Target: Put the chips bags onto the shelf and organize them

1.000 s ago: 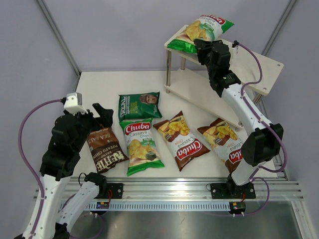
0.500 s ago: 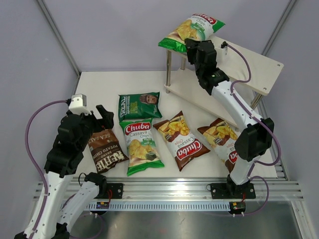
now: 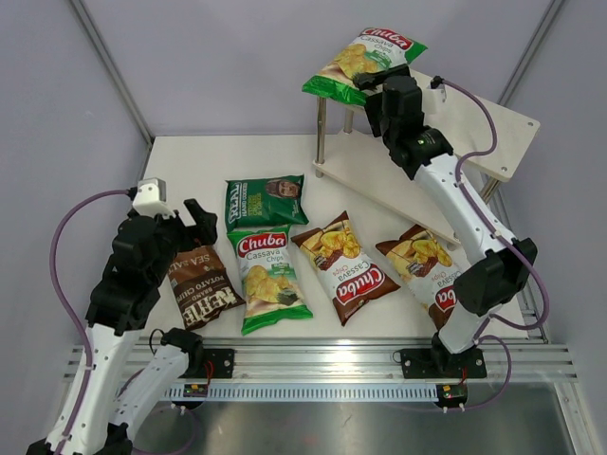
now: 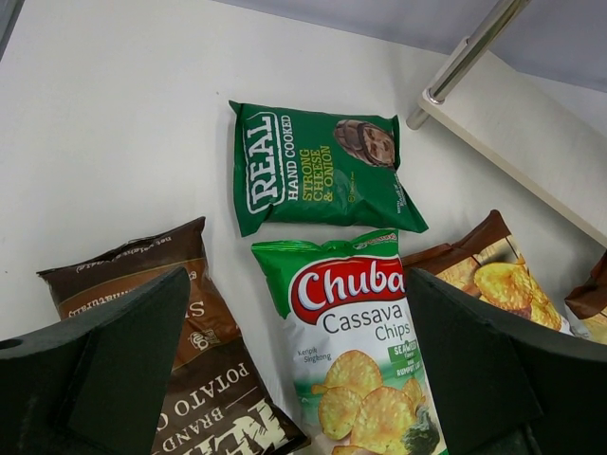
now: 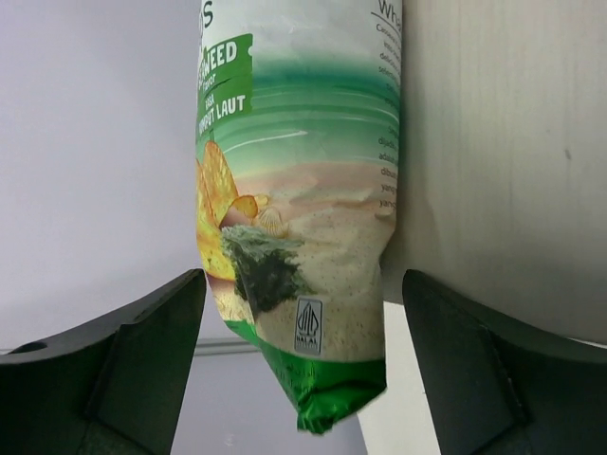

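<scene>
Your right pincer [image 3: 372, 87] sits high at the far-left corner of the shelf [image 3: 495, 123]. Its fingers are spread wide and hold nothing. In the right wrist view, the sealed end of a green Chuba bag [image 3: 365, 59] lies ahead in the gap between the two fingers, and neither finger is seen touching it. That bag rests on the shelf's top board, with part of it hanging past the board's left edge over open air.

Your left pincer [image 3: 193, 220] hovers over the near-left part of the surface [image 3: 190, 161]. It is also spread open and grips nothing. The left wrist view looks down between its fingers at the bags below.

Five bags lie flat on the surface:
- **The dark brown Kettle bag [image 3: 201, 284]** is nearest your left pincer, at the near left.
- **The second green Chuba bag [image 3: 268, 277]** lies just right of the Kettle bag, and their edges look to be touching.
- **The dark green bag with the man's portrait [image 3: 266, 199]** lies just beyond the second green Chuba bag, toward the far side.
- **A brown-red Chuba bag [image 3: 346, 265]** lies to the right of the green one, turned at an angle.
- **The other brown-red Chuba bag [image 3: 425, 267]** is farther right, and your right arm crosses over its near-right part.

The shelf stands at the far right of the surface. Only the one green bag shows on its top board. The lower board is partly hidden under the top board and the arm, and the visible part shows bare cream wood.
</scene>
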Tool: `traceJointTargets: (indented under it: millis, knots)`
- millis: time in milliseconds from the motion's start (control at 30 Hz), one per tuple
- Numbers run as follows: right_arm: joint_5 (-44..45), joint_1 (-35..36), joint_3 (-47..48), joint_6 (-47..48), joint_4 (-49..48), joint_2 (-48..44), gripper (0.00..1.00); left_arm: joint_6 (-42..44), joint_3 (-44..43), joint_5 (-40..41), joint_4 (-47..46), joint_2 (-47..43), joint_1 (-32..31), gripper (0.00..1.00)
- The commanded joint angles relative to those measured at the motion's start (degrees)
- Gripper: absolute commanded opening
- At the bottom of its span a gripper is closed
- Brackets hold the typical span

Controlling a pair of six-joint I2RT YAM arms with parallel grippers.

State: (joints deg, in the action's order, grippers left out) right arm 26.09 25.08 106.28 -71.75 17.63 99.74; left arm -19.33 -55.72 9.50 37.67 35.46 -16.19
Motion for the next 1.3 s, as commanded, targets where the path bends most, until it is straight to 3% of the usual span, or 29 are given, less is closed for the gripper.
traceJointTargets:
  millis: [0, 100, 233, 367, 567, 767, 800, 900, 1167, 1267]
  knots:
    - [2.7, -0.2, -0.1, 4.1, 7.2, -3.9, 0.93, -0.6, -1.9, 1.2, -0.7, 2.2, -0.1, 0.99]
    - [2.6, -0.6, -2.0, 6.0, 7.2, -7.7, 0.99, -2.3, -3.0, 1.0, 1.1, 5.0, -0.1, 0.99]
    - [-0.8, -1.5, -4.8, 11.6, 5.3, -12.5, 0.99, -5.5, -2.3, -2.6, 2.4, 8.8, -0.1, 0.99]
    - [-7.4, -2.0, -7.7, 21.4, 2.9, -18.3, 0.99, -9.9, 3.6, -11.6, -0.8, 10.5, -0.1, 0.99]
    - [-26.5, -4.8, -21.4, 32.1, -2.9, -32.9, 0.99, -15.3, 15.5, -22.3, -9.8, 11.2, 0.0, 0.99]
    - [-52.9, -4.9, -31.8, 42.7, -3.6, -43.2, 0.99, -17.4, 22.1, -24.8, -14.6, 13.6, 0.0, 0.99]
    - [-59.4, -5.0, -32.9, 43.5, -2.4, -44.5, 0.99, -17.8, 22.7, -24.8, -15.0, 14.1, 0.0, 0.99]
    - [-68.2, -4.9, -35.9, 43.2, -3.5, -47.3, 1.00, -18.3, 25.8, -25.3, -17.0, 15.6, 0.0, 0.99]
    - [-78.9, -5.0, -43.0, 37.8, -13.4, -52.0, 1.00, -19.3, 32.8, -31.2, -27.9, 19.3, 0.0, 0.99]
    - [-81.3, -4.9, -44.3, 36.0, -16.5, -51.8, 0.99, -19.9, 34.4, -32.3, -31.9, 21.3, 0.1, 0.94]
